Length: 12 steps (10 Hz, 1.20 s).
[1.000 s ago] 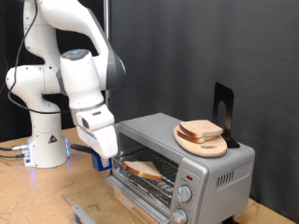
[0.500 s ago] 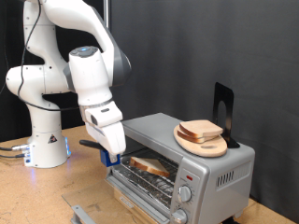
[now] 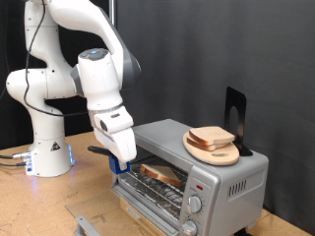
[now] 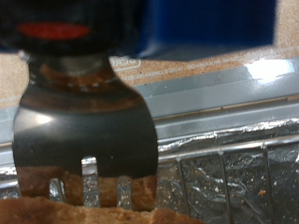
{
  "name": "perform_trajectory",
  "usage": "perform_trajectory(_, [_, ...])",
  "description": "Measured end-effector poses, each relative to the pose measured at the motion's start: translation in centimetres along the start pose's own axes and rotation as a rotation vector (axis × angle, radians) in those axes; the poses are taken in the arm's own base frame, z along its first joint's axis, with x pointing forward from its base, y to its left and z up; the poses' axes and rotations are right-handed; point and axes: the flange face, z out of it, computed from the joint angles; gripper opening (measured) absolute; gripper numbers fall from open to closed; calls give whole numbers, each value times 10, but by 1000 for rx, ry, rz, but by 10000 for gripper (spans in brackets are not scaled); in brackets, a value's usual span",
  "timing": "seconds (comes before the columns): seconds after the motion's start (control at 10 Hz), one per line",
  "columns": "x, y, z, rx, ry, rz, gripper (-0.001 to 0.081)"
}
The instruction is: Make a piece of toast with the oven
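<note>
While the end effector, clamped on a fork, sits at the open oven, we see the toast already on the rack.

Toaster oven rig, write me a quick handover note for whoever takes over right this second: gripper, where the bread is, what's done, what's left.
Gripper: low at the oven's open front, on the exterior view's left; a fork is seen close up in the wrist view, tines at a piece of toast. The jaws are clamped on the fork.
Oven: door down, one piece of toast lying on the rack inside.
On top: a wooden plate carrying two more slices.
Done: door opened, bread on the rack.
Left: fork not yet clear of the oven, door not yet shut, toasting.
</note>
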Motion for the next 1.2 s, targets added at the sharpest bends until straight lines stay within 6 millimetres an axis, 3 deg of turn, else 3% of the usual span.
perform_trajectory(0.6, [-23, 24, 5, -3, -23, -9, 369])
perform_trajectory(1.2, [-23, 26, 2, 1, -10, 4, 369])
